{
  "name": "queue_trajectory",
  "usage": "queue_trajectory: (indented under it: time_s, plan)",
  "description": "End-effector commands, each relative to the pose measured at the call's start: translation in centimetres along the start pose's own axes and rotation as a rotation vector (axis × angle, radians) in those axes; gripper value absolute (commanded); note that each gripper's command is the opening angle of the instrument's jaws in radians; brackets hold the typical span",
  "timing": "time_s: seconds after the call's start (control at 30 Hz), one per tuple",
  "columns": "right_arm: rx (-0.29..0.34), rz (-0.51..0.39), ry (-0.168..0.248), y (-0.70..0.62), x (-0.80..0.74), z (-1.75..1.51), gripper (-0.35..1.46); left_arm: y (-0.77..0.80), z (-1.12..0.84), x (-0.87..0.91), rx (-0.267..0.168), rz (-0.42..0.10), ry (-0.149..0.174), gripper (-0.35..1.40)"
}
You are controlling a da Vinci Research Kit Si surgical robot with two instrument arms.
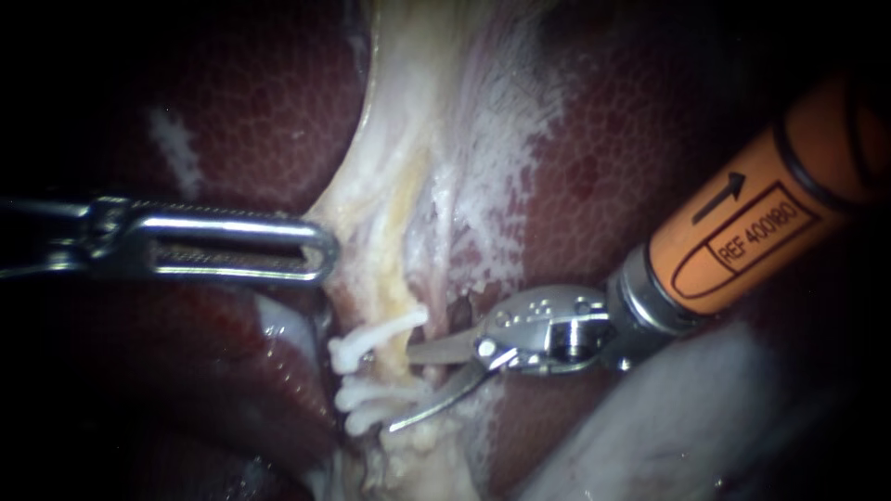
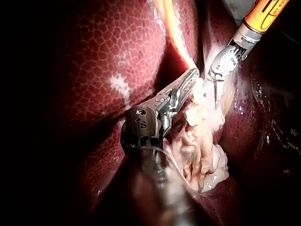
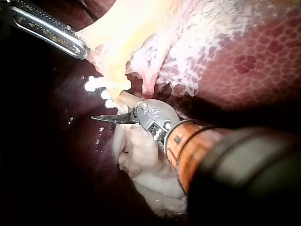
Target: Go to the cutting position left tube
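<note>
Three white clips (image 1: 376,336) sit on the left tube (image 1: 394,366), near the scene's middle, and the blades of our right instrument (image 1: 401,390) stand spread between them. The jaws of our left instrument (image 1: 325,252) pinch pale tissue (image 1: 390,186) farther left.

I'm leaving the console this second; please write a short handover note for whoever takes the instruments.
Left instrument: jaws shut on the pale tissue beside the liver.
Right instrument: blades open, tips at the clipped tube, near the upper clip and lower clips.
Done: blades are brought up to the tube.
Left: check that the tube sits fully between the blades; it is not yet cut.
</note>
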Motion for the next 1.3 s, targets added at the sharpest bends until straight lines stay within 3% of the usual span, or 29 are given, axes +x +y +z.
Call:
queue_trajectory:
  time_s: [0.03, 0.43, 1.3]
  plan:
    - [0.007, -0.003, 0.005, 0.01, -0.01, 0.02, 0.42, 0.0, 0.0, 0.0, 0.0, 0.0, 0.0, -0.35]
    - [-0.003, -0.008, 0.018, 0.15, -0.01, 0.08, 0.26, 0.0, 0.02, 0.02, -0.001, 0.001, 0.0, -0.35]
    - [-0.006, 0.003, 0.021, 0.19, 0.0, 0.17, 0.3, 0.01, 0.03, 0.02, -0.001, 0.001, -0.001, -0.35]
